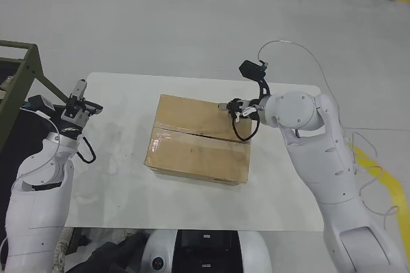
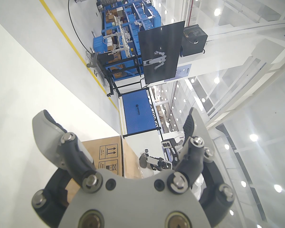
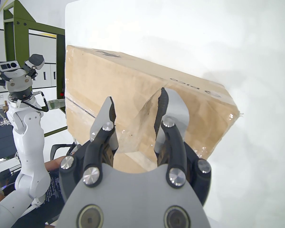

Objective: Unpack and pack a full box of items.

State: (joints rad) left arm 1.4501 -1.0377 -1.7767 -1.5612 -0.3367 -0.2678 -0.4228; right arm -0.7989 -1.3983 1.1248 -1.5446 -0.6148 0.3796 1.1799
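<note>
On table (image 1: 116,177), closed box (image 1: 198,143) hides contents; right jaws apart at edge.

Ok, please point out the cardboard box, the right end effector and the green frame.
cardboard box (image 1: 191,147): top view, on its taped top face.
right end effector (image 3: 136,99): right wrist view, midway between its fingertips.
green frame (image 3: 9,43): right wrist view, on its upright post.

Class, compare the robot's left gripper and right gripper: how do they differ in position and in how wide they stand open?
Position: the left gripper hangs near the table's left edge, apart from the cardboard box; the right gripper is at the box's far edge. Opening: the left gripper's jaws spread wider than the right gripper's. Shared: both are open and hold nothing.
</note>
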